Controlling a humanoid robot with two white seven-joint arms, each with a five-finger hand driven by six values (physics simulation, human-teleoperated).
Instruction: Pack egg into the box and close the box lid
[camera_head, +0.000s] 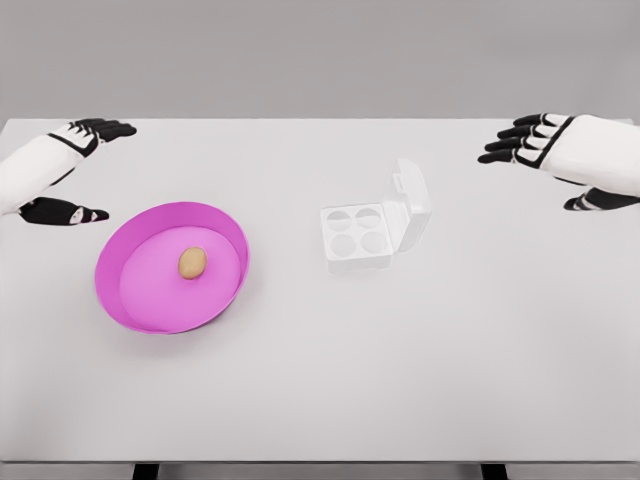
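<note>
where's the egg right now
In the head view, the egg lies inside the pink bowl on the table's left side, left of the open egg box.

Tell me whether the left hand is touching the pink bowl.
Apart. The head view shows bare table between the left hand and the rim of the pink bowl; the hand sits up and to the left, fingers open.

The white table (320, 390) carried two things. A pink bowl (125, 262) sat just below and inward of the left hand (55, 165). A white egg box (375, 225), lid raised, stood well inward of the right hand (565, 150), slightly lower.
</note>
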